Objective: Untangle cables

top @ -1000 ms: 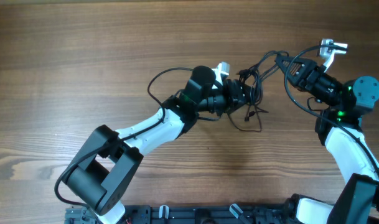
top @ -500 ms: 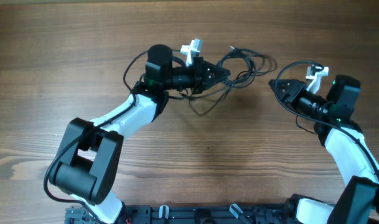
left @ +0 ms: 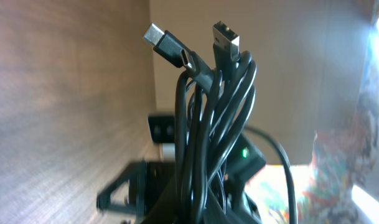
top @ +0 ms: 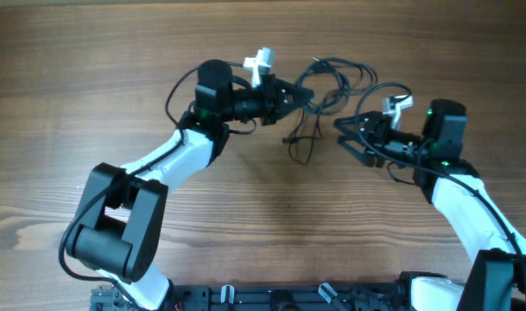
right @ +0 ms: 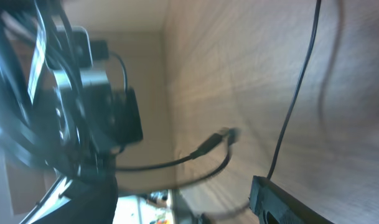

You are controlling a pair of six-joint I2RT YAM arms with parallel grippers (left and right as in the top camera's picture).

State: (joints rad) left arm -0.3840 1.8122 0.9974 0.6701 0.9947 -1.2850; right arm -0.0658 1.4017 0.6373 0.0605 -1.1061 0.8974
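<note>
The cables [top: 335,76] are thin black cords, bunched in a hanging bundle with loose loops trailing toward the table's middle [top: 301,149]. My left gripper [top: 302,95] is shut on the bundle. In the left wrist view the cables [left: 209,118] rise from the jaws, with two plug tips at the top. My right gripper [top: 344,138] stands open just right of the dangling loops, with nothing held. In the right wrist view one dark finger [right: 286,200] shows at the lower right, and a cable strand with a plug [right: 209,145] crosses ahead of it.
The bare wooden table [top: 90,69] surrounds both arms. The left arm's white links [top: 172,160] stretch from the lower left. The right arm [top: 470,199] comes in from the lower right. A dark rail [top: 288,298] runs along the front edge.
My right gripper let go of the cables, opened, and swung left and down toward the loops. My left gripper shut on the bundle and carried it up and left.
</note>
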